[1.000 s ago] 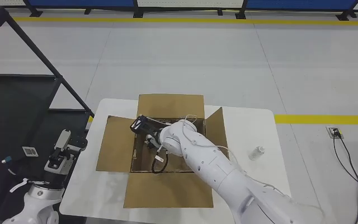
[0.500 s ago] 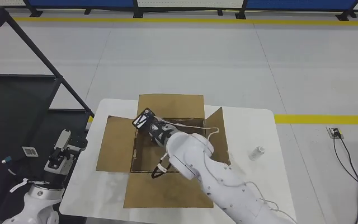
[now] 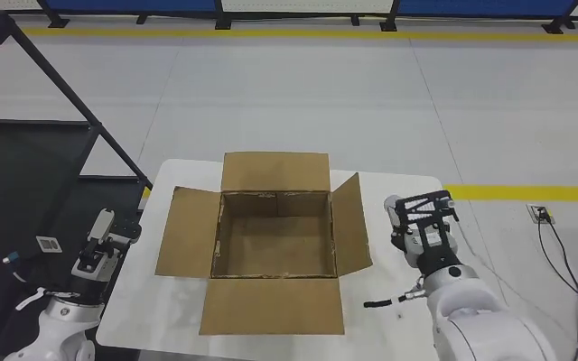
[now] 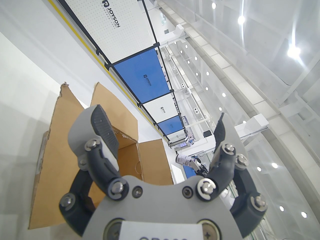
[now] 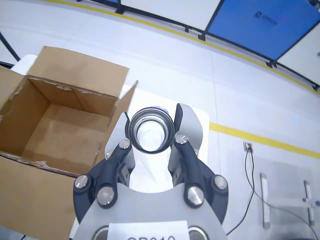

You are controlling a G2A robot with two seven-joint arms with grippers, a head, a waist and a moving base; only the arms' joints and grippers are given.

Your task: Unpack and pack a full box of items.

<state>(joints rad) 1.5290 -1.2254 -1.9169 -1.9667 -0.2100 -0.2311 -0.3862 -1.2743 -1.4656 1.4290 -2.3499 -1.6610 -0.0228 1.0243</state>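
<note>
Fingers of our right gripper are clamped on one can, one finger on each side. The can's ringed metal end faces the wrist camera and a purple band shows at its far end. Seen from the left wrist, its body is white with dark print too small to read. We hold it at 3 o'clock from the one cardboard box, just beside the box's right flap and over the right part of the one white table; it is lifted clear of the tabletop. The box sits mid-table with all four flaps folded outward and its bare brown floor showing. Our left gripper is spread wide with nothing between its two ribbed pads; it sits past the table's edge at about 9 o'clock from the box and is tilted up toward the ceiling lights. Each gripper base carries one white label whose dark characters are cut off by the frame. On the floor, one yellow line runs out at 3 o'clock, with one black cable near it. At 12 o'clock, blue and white panels stand in a row, several marked with a small dark logo.
</note>
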